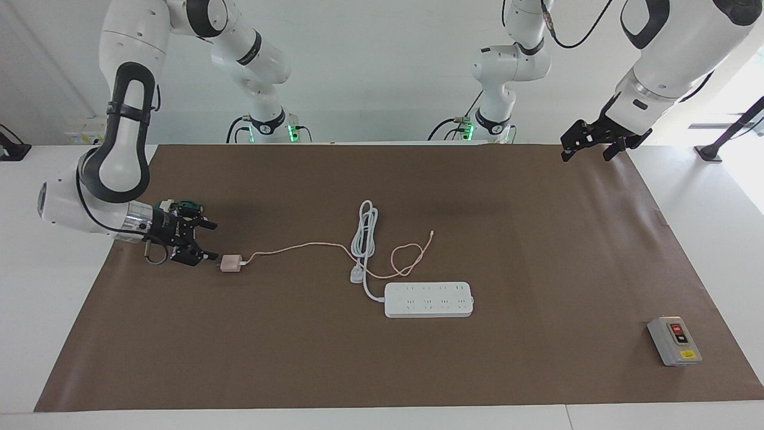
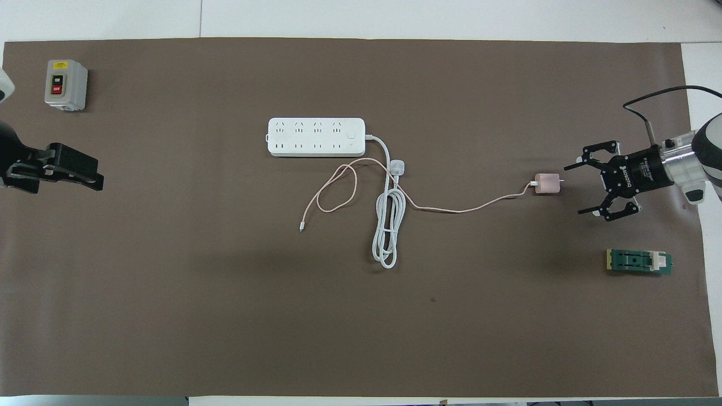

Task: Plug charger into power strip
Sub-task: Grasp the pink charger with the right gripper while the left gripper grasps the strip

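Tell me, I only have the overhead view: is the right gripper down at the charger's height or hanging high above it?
Observer: Down low. In the facing view the right gripper sits just above the mat, about level with the charger, with its jaws open towards it.
Operator: And the left one, at the edge of my picture, is it low too?
Observer: No. The left gripper hangs well up in the air over the left arm's end of the mat, moving with its jaws open and empty.
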### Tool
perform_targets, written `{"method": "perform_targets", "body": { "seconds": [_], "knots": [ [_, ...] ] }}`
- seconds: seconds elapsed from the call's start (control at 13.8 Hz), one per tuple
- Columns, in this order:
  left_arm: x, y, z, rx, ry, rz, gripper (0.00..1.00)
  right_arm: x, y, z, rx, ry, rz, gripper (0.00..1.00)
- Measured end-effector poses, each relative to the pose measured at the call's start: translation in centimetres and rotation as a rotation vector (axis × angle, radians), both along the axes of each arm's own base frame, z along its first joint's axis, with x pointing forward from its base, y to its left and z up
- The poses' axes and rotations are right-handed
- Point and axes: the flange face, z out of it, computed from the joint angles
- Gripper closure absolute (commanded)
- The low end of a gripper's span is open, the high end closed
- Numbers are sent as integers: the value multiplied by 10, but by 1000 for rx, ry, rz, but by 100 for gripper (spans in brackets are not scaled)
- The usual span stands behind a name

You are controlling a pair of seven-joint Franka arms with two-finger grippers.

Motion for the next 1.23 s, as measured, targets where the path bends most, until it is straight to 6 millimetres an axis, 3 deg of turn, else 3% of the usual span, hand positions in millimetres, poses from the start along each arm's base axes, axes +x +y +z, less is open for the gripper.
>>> {"method": "perform_targets", "body": {
  "seconds": [0.14, 0.29, 0.72, 0.94, 1.16, 1.23],
  "knots": [
    [9, -35, -13, -54, 18, -48, 0, 1, 1, -17, 22, 17, -19, 0],
    [23, -53, -29, -136, 24, -55, 0, 1, 0, -31, 30, 30, -32, 0],
    [71, -74, -72, -489, 1, 42, 0, 9, -13, -58, 69, 40, -85, 0],
    [92, -84, -89, -707, -17, 87, 0, 13, -9, -59, 95, 30, -107, 0],
    [104, -96, -119, -931, 5, 112, 0, 15, -7, -59, 94, 26, -107, 0],
    [104, -98, -130, -997, 9, 110, 0, 15, -6, -60, 92, 25, -108, 7]
  ]
}}
